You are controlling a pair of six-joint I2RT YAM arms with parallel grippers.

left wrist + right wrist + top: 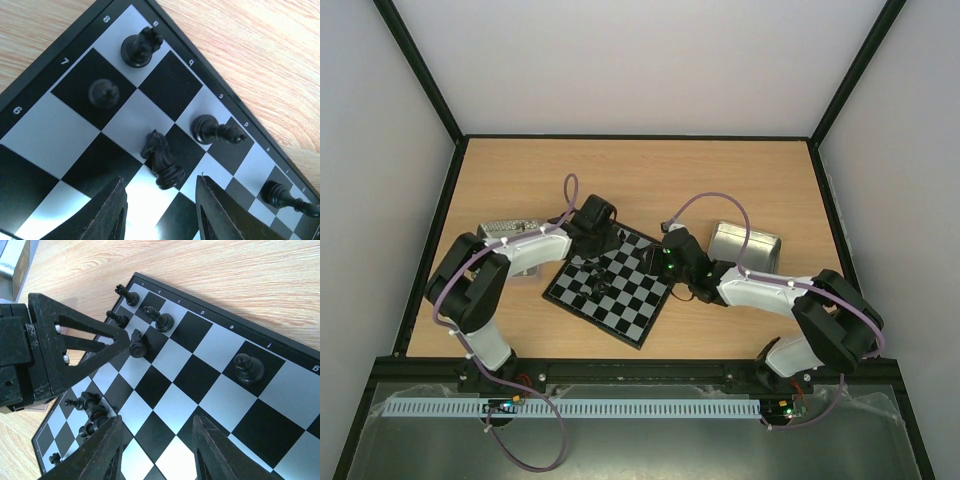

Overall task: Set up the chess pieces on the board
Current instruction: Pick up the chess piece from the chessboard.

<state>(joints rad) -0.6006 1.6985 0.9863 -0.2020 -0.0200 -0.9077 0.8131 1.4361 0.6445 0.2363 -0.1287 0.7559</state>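
The board (625,305) lies at an angle in the middle of the table. A black knight (162,160) lies tipped over on it just past the tips of my left gripper (160,179), which is open and touches nothing. Near that corner are a crowned piece (141,46), a pawn (104,93) and two pieces standing upright. My right gripper (157,418) hangs open over bare squares, nothing between its fingers. A lone pawn (248,368) stands to its right. Several chess pieces lie clustered (89,412) by its left finger.
A metal tray (508,232) sits left of the board, partly under the left arm, and a second tray (745,243) sits to the right. The two grippers (603,248) (662,262) are close together over the board's far half. Black frame rails border the table.
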